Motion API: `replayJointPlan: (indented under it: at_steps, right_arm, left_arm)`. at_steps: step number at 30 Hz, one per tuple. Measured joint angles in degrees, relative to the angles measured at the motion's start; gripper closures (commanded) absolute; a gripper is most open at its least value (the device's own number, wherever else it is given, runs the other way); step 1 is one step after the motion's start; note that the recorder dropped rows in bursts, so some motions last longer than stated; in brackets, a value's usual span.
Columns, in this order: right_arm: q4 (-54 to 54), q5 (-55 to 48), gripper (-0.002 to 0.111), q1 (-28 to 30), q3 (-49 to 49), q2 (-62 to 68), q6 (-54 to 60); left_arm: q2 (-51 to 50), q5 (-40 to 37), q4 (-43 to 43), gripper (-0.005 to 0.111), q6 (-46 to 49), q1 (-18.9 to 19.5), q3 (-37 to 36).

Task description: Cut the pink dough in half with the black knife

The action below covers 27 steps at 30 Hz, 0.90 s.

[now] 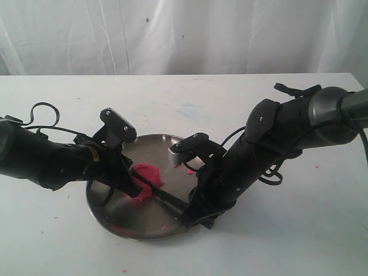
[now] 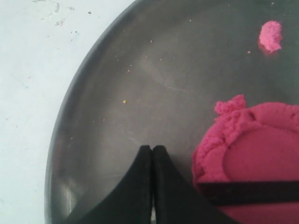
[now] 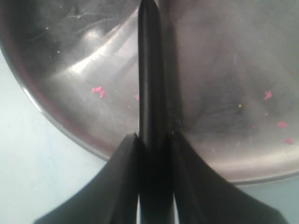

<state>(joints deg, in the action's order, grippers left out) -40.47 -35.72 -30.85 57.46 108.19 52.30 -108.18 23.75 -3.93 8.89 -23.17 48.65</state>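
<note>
The pink dough (image 1: 149, 177) is a round puck in the middle of the steel plate (image 1: 154, 142). The black knife (image 1: 167, 194) lies across it, its blade pressed into the dough (image 2: 261, 154) as a dark band (image 2: 247, 192). My right gripper (image 1: 192, 217) is shut on the knife handle (image 3: 150, 93) at the plate's near right rim. My left gripper (image 1: 137, 188) is shut with nothing between its fingers, its tips (image 2: 152, 150) resting on the plate right beside the dough.
Small pink crumbs (image 1: 122, 229) lie on the plate's near side, and one bigger crumb (image 2: 271, 36) lies apart from the puck. White table (image 1: 287, 241) surrounds the plate; a white curtain hangs behind.
</note>
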Motion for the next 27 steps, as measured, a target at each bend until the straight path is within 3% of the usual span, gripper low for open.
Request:
replayJointPlan:
  at_steps: [12, 20, 23, 27]
  right_arm:
    - [0.00, 0.00, 0.108, 0.00, 0.00, 0.00, 0.00]
    - [0.00, 0.15, 0.108, 0.00, 0.00, 0.00, 0.00]
    - [0.00, 0.15, 0.108, 0.00, 0.00, 0.00, 0.00]
    - [-0.11, 0.15, 0.108, 0.00, 0.00, 0.00, -0.27]
  left_arm:
    - [6.16, 2.35, -0.12, 0.107, 8.68, 0.00, 0.66]
    - [5.34, -1.44, 2.15, 0.107, 0.30, 0.40, 0.99]
    - [3.64, -5.89, 2.51, 0.107, -3.38, 1.25, 2.56]
    - [2.65, -19.46, 2.60, 0.107, -4.64, 3.01, 8.79]
